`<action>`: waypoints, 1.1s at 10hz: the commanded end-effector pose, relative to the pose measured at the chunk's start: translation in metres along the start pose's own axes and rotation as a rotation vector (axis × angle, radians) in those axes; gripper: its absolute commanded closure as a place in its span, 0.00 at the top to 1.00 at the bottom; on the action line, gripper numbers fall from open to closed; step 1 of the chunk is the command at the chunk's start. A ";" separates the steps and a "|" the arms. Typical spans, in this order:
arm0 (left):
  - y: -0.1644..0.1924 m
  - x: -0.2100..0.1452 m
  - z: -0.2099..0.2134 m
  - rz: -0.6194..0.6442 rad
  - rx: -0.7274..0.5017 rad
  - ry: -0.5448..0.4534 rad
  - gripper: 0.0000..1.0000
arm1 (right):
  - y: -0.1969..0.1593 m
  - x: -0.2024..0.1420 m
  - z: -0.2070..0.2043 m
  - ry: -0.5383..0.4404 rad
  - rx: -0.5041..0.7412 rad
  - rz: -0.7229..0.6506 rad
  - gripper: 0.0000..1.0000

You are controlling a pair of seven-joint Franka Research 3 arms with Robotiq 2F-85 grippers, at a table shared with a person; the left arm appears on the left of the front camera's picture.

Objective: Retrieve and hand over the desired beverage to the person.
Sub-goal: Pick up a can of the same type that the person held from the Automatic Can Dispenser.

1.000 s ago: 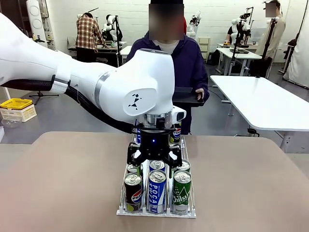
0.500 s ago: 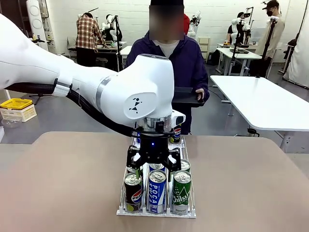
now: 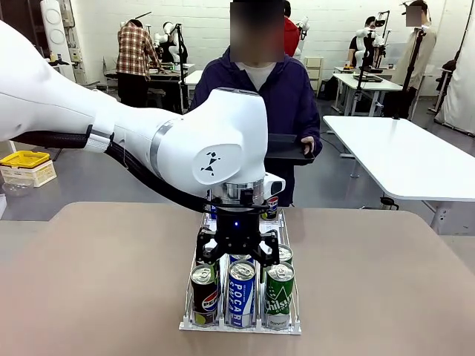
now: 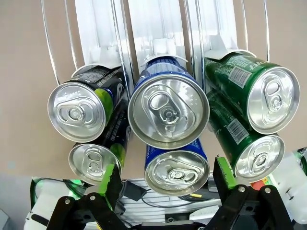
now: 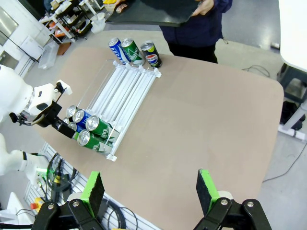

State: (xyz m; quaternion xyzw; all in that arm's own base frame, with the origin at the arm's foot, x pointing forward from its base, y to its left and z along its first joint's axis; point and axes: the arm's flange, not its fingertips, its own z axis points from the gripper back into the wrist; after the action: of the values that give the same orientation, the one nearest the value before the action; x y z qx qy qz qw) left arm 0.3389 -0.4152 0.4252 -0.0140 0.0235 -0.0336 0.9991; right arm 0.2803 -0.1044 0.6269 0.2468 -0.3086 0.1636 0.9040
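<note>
Here the left gripper (image 3: 237, 258) hangs spread wide above the rack's (image 3: 291, 327) middle lane, its green pads (image 4: 111, 178) flanking the second blue can (image 4: 176, 172). The right gripper (image 5: 149, 191), also spread, hovers well apart from the cans.

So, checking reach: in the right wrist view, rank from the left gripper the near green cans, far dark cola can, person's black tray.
1. Near green cans, beside the left gripper.
2. Far dark cola can, rack's far end.
3. Black tray, past the table.
</note>
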 end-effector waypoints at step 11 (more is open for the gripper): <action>0.002 -0.001 0.006 -0.006 -0.041 -0.002 0.00 | -0.002 0.002 -0.001 -0.011 0.031 0.007 1.00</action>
State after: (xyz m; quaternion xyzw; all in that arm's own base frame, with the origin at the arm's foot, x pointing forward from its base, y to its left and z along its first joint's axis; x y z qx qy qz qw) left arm 0.3428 -0.4154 0.4317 -0.0264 0.0256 -0.0355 0.9987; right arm 0.2803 -0.1044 0.6269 0.2468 -0.3086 0.1636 0.9040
